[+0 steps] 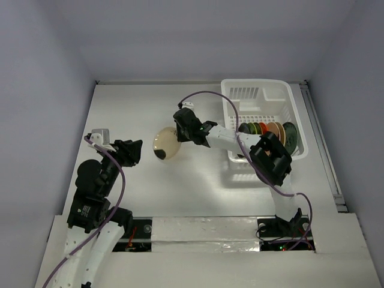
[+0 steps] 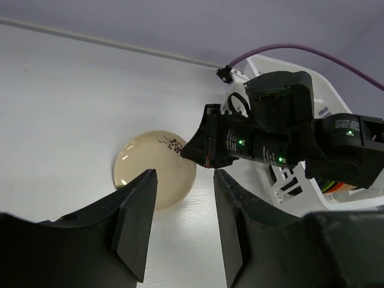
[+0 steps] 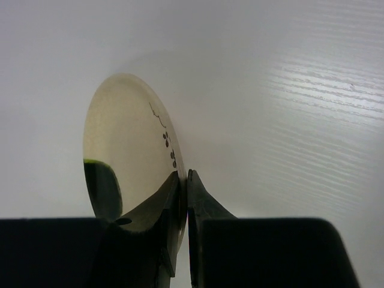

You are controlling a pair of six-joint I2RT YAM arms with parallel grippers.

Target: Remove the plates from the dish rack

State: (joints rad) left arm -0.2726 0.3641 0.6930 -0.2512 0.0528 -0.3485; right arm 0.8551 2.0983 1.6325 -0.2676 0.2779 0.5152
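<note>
The right pincer (image 3: 185,180) is clenched on the rim of the cream plate (image 3: 126,138) (tilted, above the table (image 1: 132,108)); the left pincer (image 2: 184,180) is released and empty nearby.

My pincer (image 3: 183,177) grips the rim of a cream plate (image 3: 129,150), which stands on edge with the white table (image 3: 300,90) behind it. Small dark sprig marks run near its rim, and a dark green patch sits low on its face.

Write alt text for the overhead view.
The right claw holds a cream plate by its rim, left of the dish rack, where more plates stand on edge. The left claw hangs open nearby.
</note>
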